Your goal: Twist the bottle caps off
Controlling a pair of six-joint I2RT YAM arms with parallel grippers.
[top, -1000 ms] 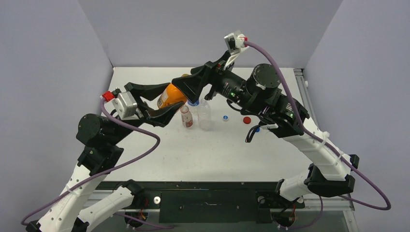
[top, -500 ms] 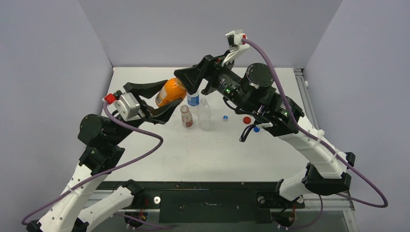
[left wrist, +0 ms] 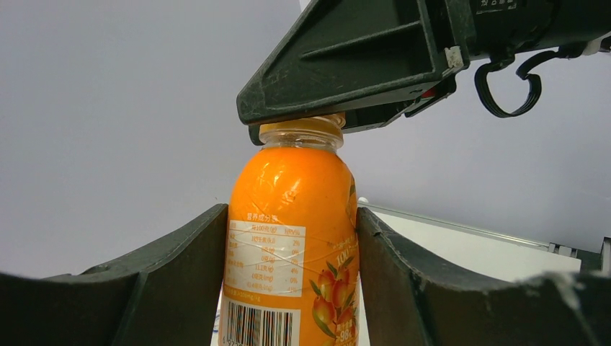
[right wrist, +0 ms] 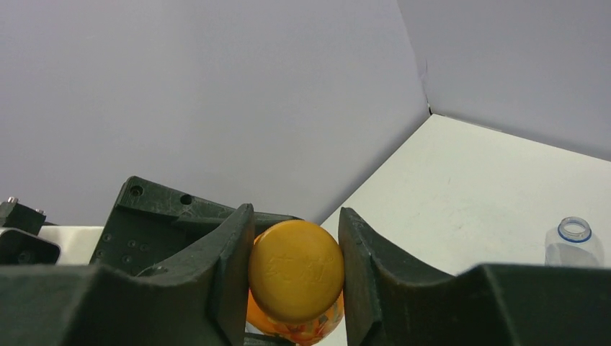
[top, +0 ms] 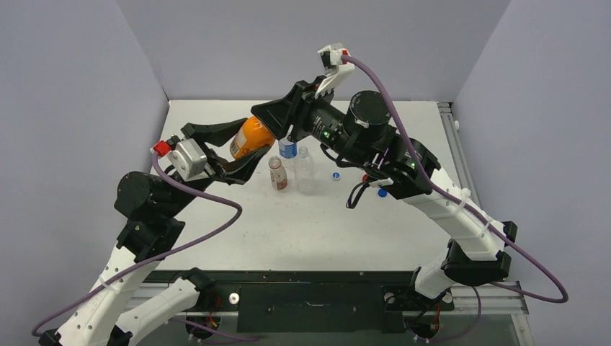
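Standing close together on the table (top: 288,223), below the two raised arms, three bottles are seen. The short bottle (top: 277,174) with a reddish label is on the left. The clear bottle (top: 305,170) is just to its right. The blue-labelled bottle (top: 287,148) is just beyond them, and its top is hidden by the right arm. Further right a white cap (top: 336,175) lies on the table, and a red cap (top: 382,192) is partly covered by the right arm. The orange bottle (left wrist: 288,194) is held tilted above the table, left of the standing bottles. Its body is clamped between the jaws of the left gripper (top: 246,144), which press on both sides at the label. At its neck, the orange cap (right wrist: 295,270) is pinched by the right gripper (top: 265,124), with one jaw closed against each side of it. From the left wrist view the cap is almost wholly covered by the right jaw.
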